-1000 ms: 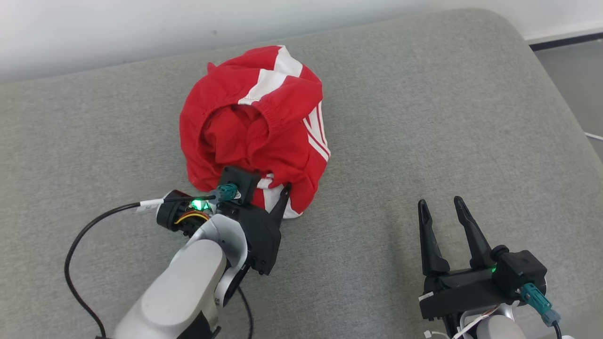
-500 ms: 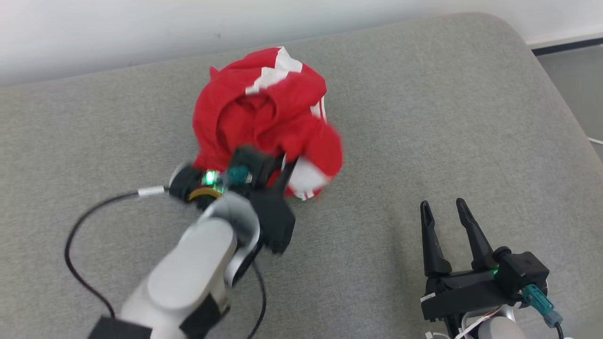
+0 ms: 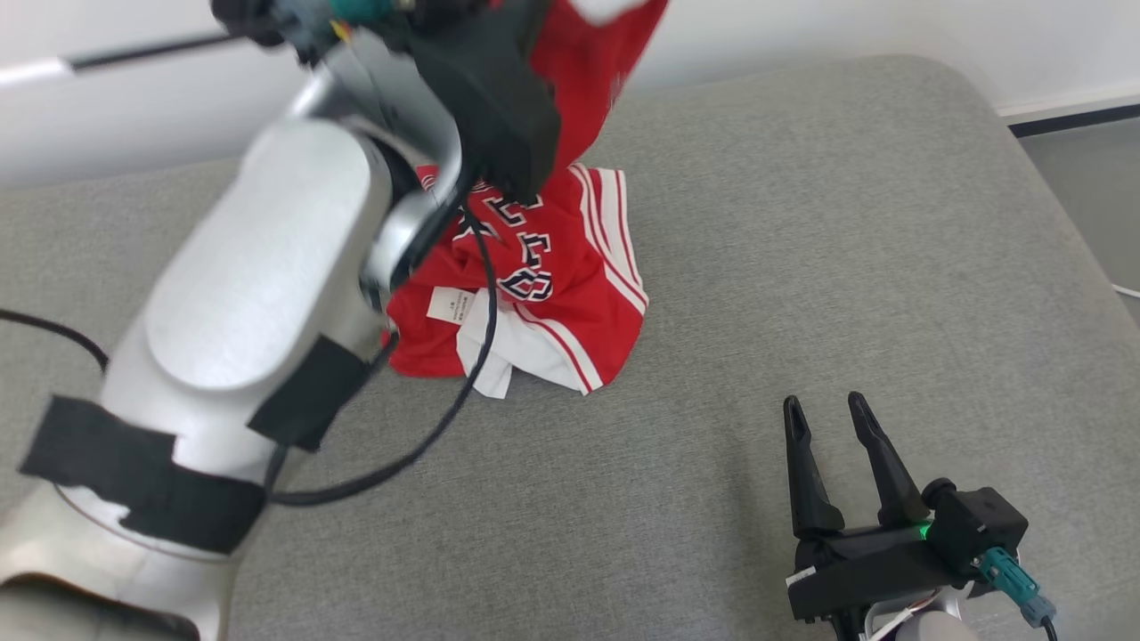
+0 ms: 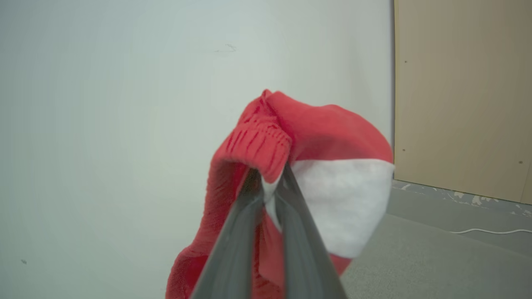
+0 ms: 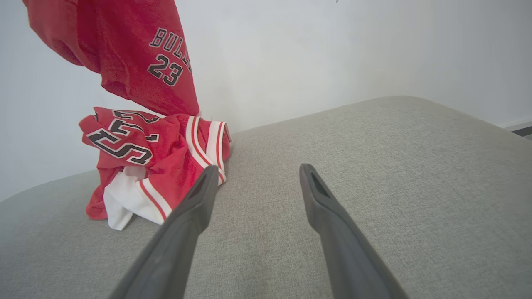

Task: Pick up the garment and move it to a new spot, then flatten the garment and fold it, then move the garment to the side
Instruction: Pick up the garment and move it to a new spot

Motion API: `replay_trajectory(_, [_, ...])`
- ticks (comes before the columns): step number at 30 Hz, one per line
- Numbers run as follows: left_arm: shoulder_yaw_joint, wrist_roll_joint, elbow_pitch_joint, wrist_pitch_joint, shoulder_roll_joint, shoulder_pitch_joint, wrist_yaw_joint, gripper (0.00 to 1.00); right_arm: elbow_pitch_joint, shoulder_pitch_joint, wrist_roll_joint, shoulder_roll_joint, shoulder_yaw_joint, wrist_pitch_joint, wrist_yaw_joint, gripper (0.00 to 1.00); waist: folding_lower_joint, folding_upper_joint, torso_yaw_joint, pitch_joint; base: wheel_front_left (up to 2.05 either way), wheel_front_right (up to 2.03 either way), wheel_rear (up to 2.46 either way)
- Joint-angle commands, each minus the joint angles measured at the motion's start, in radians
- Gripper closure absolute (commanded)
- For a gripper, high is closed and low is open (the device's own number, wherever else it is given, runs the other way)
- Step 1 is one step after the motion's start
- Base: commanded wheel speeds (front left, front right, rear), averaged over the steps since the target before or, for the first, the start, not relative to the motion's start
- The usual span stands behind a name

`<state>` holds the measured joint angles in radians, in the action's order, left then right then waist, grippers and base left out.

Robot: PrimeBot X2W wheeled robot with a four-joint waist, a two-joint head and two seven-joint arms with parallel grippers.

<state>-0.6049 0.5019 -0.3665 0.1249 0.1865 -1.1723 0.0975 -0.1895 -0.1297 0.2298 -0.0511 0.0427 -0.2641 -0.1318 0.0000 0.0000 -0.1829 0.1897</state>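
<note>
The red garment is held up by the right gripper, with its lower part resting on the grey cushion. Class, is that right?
No: the left gripper holds the red garment up, as the left wrist view shows, its fingers shut on the hem. Its lower part doesn't rest on the grey cushion; the heap there is another garment.

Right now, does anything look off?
Nothing damaged. The left gripper pinches the red garment by a bunched edge; it hangs twisted, another garment heaped on the grey cushion. The right gripper is open.
</note>
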Motion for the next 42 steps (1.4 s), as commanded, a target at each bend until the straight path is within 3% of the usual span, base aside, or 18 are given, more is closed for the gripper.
replay_trajectory(1, [0.007,0.011,0.010,0.002,0.001,-0.026,0.004,1.00,-0.002,0.011,0.004,0.002,0.001,0.000,0.002,0.00,0.0000,0.0000,-0.010,-0.007,0.00,0.00,0.00])
replay_trajectory(11, [0.042,0.029,0.036,0.020,0.010,-0.142,0.005,1.00,-0.005,0.032,0.005,0.002,-0.008,-0.001,0.002,0.00,0.0000,0.0000,-0.025,-0.026,0.00,0.00,0.00])
replay_trajectory(19, [0.046,0.046,0.047,0.014,0.010,-0.131,-0.001,1.00,-0.003,0.035,-0.010,0.002,-0.016,0.000,0.002,0.00,0.0000,0.0000,0.020,-0.024,0.00,0.00,0.00])
replay_trajectory(26, [0.079,0.056,0.065,-0.006,0.055,-0.107,-0.019,1.00,0.026,0.021,-0.052,0.002,-0.043,0.000,0.002,0.00,0.0000,0.0000,0.135,0.008,0.00,0.00,0.00])
replay_trajectory(34, [0.156,0.076,0.086,-0.050,0.152,-0.039,-0.054,1.00,0.068,0.010,-0.132,0.002,-0.071,0.000,0.002,0.00,0.0000,0.0000,0.313,0.049,0.00,0.00,0.00])
replay_trajectory(42, [0.260,0.091,0.090,-0.102,0.298,0.058,-0.084,1.00,0.102,0.004,-0.213,0.001,-0.076,0.000,0.002,0.00,0.0000,0.0000,0.436,0.078,0.00,0.00,0.00])
